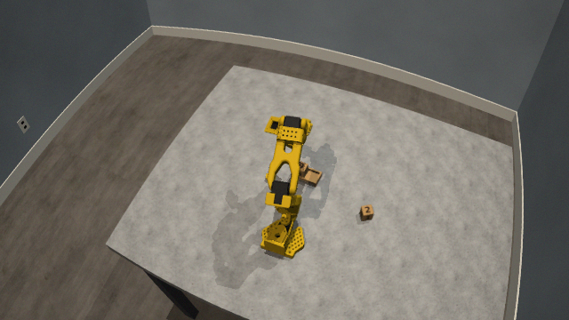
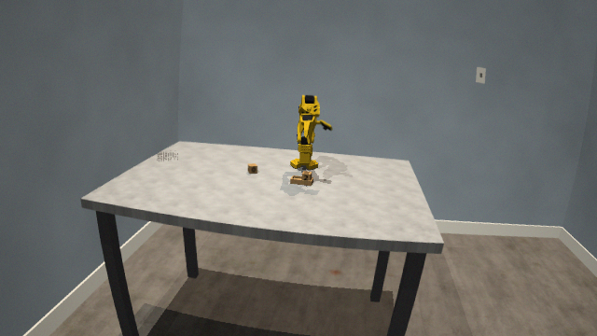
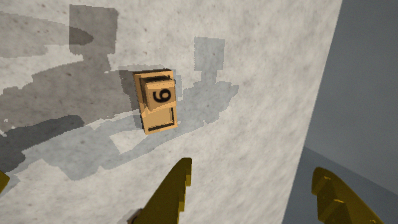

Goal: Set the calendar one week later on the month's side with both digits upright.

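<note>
My gripper (image 3: 252, 165) is open and empty, high above the table. The tray (image 1: 314, 176) (image 2: 296, 181) (image 3: 159, 121) lies flat on the table, in front of the arm's base. One cube (image 1: 303, 169) (image 2: 306, 176) (image 3: 161, 95) stands in the tray, in the right half as seen in the exterior view, with a 2 facing that camera. A 6 or 9 shows on its top in the wrist view. The tray's other half is bare. The other cube (image 1: 366, 212) (image 2: 252, 169) lies outside the tray on the table, a 2 on its top. The month's name cannot be read.
The arm (image 1: 286, 162) (image 2: 305, 131) stands upright over its base and hides part of the tray in the top view. Its shadows fall around the tray. The table's edge (image 2: 261, 230) lies beyond the tray.
</note>
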Robot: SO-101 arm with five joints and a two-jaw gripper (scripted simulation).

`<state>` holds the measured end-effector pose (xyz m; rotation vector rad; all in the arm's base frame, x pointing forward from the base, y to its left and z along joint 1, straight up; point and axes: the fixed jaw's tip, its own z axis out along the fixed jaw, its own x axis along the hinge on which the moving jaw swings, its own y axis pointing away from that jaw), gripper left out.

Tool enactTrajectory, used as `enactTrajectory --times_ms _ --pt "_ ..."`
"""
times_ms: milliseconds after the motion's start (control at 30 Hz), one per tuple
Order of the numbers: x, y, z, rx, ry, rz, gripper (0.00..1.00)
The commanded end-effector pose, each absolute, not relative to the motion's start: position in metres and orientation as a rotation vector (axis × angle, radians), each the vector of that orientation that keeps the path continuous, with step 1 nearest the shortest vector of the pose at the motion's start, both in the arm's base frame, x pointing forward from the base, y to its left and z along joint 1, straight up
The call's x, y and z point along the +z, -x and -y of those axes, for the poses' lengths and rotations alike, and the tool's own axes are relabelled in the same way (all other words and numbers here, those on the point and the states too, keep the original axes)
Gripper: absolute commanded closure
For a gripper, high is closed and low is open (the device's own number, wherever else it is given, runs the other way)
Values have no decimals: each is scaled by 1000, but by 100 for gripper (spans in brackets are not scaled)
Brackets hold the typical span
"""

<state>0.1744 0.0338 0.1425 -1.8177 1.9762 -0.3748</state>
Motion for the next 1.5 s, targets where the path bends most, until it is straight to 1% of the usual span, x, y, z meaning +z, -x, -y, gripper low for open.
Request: enactTrajectory --times_ms 0,300,567,633,800,933,1467 --pt "147 -175 -38 -386 1797 -1942 65" --pt "141 -176 -38 -359 1824 -1972 65" --pt "110 -177 -38 -224 1954 -2112 65" --pt "110 -177 -38 -224 1954 -2112 65" --pt "88 -174 -38 -120 2042 -2208 65" --pt "77 -172 -37 -62 2088 -2257 65" --pt "73 -170 -37 -39 2105 -2275 65"
